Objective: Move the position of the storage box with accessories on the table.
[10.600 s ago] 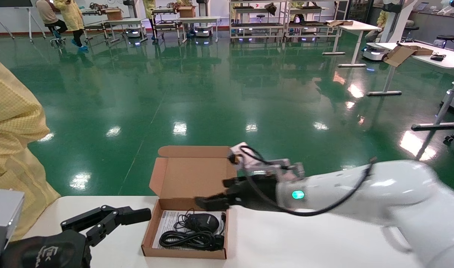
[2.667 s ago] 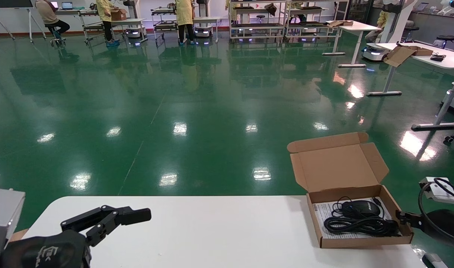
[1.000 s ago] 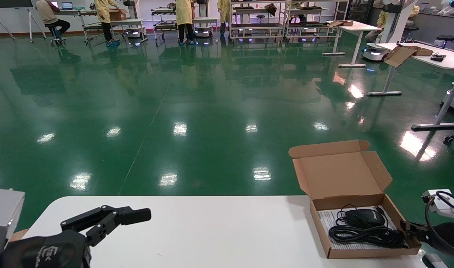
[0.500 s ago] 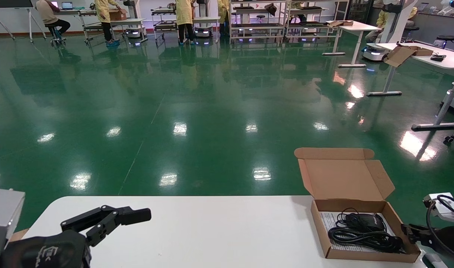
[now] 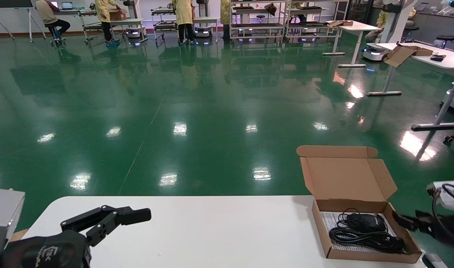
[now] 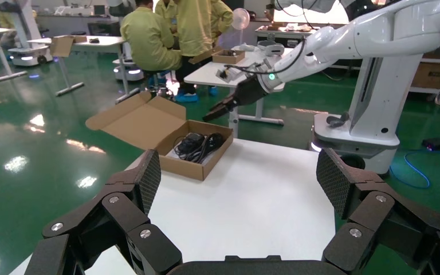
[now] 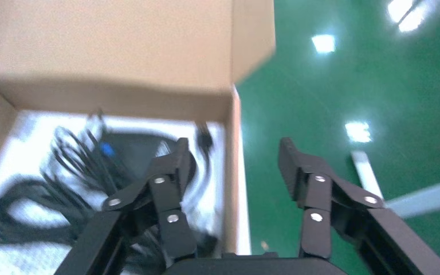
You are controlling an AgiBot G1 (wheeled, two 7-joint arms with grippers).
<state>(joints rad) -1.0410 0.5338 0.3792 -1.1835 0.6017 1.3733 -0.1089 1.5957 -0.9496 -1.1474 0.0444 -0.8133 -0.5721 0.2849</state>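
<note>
Storage box (image 5: 364, 223) sits lid-open at the counter (image 5: 219, 230) right end, mouse (image 5: 364, 220) inside. Right gripper (image 7: 238, 172) jaws open, straddling its side wall. Left gripper (image 6: 238, 183) parked, jaws open.

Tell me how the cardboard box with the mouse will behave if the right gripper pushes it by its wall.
The storage box looks light, so it probably slides easily on the table. Its thin wall, now between the right gripper's open fingers, may flex. The upright lid could wobble.

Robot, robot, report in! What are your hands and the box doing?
Right gripper open, jaws astride the storage box wall. Box on table, mouse inside. Left gripper open, parked. Nothing blocking.
</note>
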